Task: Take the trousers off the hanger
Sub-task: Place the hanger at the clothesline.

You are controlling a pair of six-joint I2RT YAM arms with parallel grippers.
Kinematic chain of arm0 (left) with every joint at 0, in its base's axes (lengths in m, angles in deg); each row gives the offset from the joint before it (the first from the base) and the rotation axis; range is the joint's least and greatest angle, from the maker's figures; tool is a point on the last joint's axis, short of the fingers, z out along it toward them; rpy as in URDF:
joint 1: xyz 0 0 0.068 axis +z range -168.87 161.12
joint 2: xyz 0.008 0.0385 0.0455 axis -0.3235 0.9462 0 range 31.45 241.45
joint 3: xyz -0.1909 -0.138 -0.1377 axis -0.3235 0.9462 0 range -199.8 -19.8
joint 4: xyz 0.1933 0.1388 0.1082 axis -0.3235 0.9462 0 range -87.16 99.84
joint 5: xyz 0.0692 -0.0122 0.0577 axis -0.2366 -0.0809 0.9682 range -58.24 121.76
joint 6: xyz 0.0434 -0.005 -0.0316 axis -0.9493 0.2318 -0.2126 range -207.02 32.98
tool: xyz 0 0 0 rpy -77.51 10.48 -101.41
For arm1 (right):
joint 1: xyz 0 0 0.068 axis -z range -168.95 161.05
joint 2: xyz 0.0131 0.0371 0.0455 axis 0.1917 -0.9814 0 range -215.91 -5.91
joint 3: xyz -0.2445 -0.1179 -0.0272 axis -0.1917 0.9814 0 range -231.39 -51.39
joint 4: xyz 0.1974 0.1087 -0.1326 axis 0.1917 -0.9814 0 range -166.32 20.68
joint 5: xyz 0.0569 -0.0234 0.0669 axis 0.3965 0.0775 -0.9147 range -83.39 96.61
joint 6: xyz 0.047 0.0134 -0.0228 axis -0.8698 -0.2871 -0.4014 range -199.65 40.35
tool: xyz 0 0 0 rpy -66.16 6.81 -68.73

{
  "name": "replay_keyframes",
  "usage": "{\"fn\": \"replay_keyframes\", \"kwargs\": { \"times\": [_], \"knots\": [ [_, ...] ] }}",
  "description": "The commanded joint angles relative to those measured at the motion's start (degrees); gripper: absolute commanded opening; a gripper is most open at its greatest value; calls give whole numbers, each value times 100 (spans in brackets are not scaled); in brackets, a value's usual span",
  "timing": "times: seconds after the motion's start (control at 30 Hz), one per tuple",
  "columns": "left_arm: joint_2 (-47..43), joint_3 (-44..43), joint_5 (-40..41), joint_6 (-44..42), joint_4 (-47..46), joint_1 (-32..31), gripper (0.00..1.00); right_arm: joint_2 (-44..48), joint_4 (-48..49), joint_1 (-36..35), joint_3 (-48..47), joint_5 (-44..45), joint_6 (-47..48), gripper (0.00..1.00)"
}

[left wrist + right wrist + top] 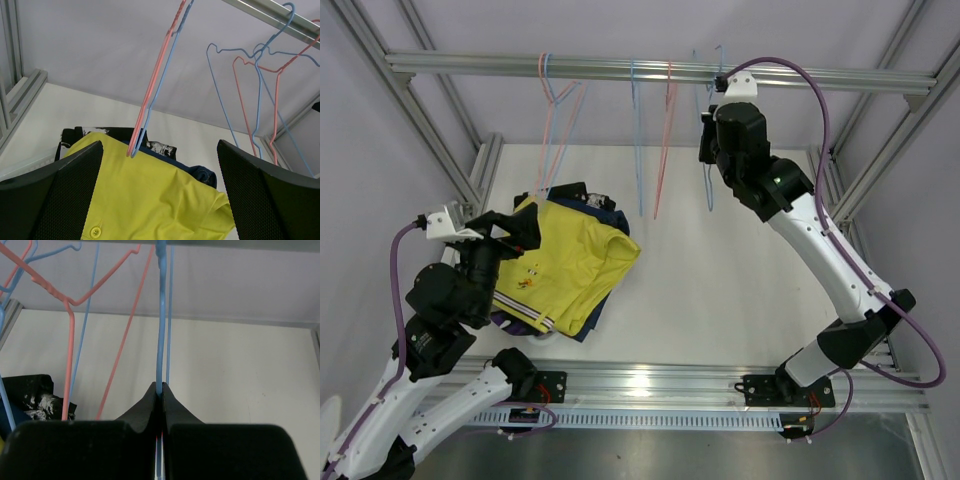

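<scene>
The trousers lie in a pile on the table's left side, with the yellow pair on top. A navy pair and a black-and-white pair stick out underneath. None of the hangers carries any cloth. My left gripper hovers open just above the yellow pair with nothing between its fingers. My right gripper is up by the rail, shut on the thin wire of a blue hanger.
Bare pink and blue wire hangers hang from the aluminium rail. In the left wrist view a pink-and-blue pair dangles down to the yellow cloth. Frame posts stand at the table's corners.
</scene>
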State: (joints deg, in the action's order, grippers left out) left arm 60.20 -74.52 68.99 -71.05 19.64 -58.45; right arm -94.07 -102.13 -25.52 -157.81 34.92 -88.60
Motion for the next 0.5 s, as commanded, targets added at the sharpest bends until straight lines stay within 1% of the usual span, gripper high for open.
{"fn": "replay_keyframes", "kwargs": {
  "times": [0.0, 0.23, 0.47],
  "knots": [
    [-45, -4, -76, -103, -185, 64, 99, -96, 153, 89, -214, -344, -72, 0],
    [-45, 14, -111, -94, -186, 64, 100, 167, 425, 98, 453, -450, -230, 0],
    [-45, -4, -111, -94, -168, 64, 99, 352, 478, 98, 692, -441, -265, 0]
  ]
}}
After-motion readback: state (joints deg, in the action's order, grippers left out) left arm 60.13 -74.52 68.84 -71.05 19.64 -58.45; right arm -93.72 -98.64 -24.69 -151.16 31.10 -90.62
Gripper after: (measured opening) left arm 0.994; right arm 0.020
